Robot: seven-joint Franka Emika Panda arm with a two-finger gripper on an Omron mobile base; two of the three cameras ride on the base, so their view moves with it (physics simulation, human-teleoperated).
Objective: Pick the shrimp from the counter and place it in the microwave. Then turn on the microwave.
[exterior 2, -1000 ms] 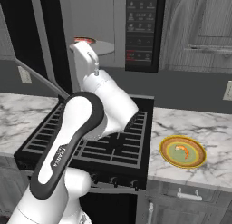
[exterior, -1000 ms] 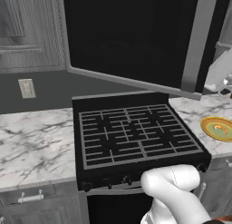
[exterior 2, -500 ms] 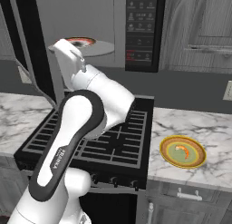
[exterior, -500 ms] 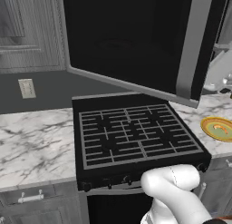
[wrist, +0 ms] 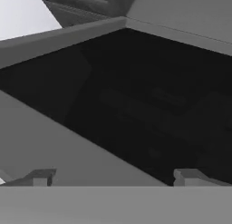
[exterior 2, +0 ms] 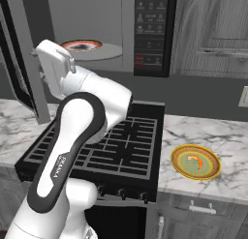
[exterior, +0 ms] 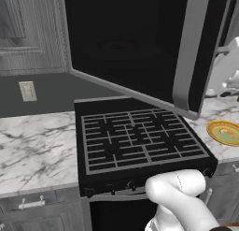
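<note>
**Flat, even light with dark patches and soft detail**

The light is even and soft in all three views, and no single source shows. The counter [exterior: 32, 150] is the brightest surface after the white arm in the left base view, with its grey veins easy to read. The stove top [exterior: 140, 141] is very dark, yet its grates stay visible. The open door of the microwave [exterior: 140, 43] is almost pure black there, with a faint reflection only. In the right base view the microwave inside is a pale, flat grey and the white arm [exterior 2: 82, 117] shows gentle shading. Shadows under things are weak. The hand view is dim and low in contrast. All pictures are a little soft and blocky; edges look straight, without bending.
</note>
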